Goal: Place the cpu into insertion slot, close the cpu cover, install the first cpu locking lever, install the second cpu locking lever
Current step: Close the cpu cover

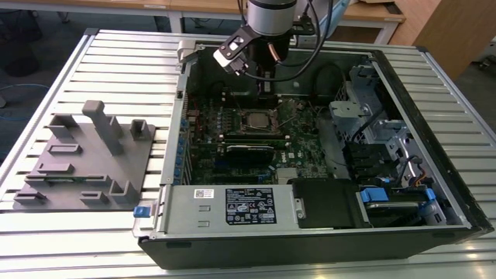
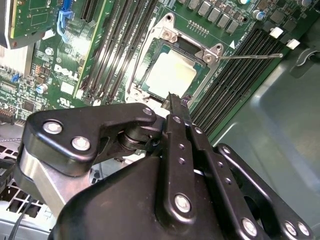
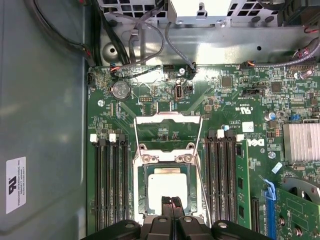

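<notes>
Dull silver-grey square cpu (image 3: 162,185) is sitting in the dark, silver-rimmed square insertion slot (image 3: 144,186), lying directly beneath the black gripper (image 3: 171,200), which is hovering with fingers pressed together, pinching nothing.

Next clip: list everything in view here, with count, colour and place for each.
cpu: one, silver-grey, seated in the insertion slot
insertion slot: one, dark, silvery rim, on green board
cpu cover: one, silvery, swung open beyond the slot
lever wires: two, silvery, flanking the slot
memory slots: several, black, both sides of slot
computer case: one, black, open, on table
table: one, silver, slatted
fixture plate: one, grey, exterior view's left of case
gripper: one, black, shut, above the cpu
</notes>
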Robot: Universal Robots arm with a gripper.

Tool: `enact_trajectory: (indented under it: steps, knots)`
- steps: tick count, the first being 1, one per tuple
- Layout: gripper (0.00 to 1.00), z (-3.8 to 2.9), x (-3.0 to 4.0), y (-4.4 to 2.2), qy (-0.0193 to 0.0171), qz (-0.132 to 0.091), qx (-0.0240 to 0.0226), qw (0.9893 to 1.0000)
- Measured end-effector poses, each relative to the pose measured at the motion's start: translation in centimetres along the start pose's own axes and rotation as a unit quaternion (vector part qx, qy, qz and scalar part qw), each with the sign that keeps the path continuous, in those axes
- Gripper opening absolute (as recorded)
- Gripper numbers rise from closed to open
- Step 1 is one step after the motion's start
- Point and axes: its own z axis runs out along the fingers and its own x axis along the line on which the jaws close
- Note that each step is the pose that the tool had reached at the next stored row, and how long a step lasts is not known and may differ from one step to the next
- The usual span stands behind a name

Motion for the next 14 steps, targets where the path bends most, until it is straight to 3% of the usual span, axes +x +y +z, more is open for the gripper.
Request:
enact_trajectory:
  steps: [14]
  knots:
    - [0.10, 0.06, 0.04, 0.87, 0.0000, 0.000, 0.0000, 1.0000]
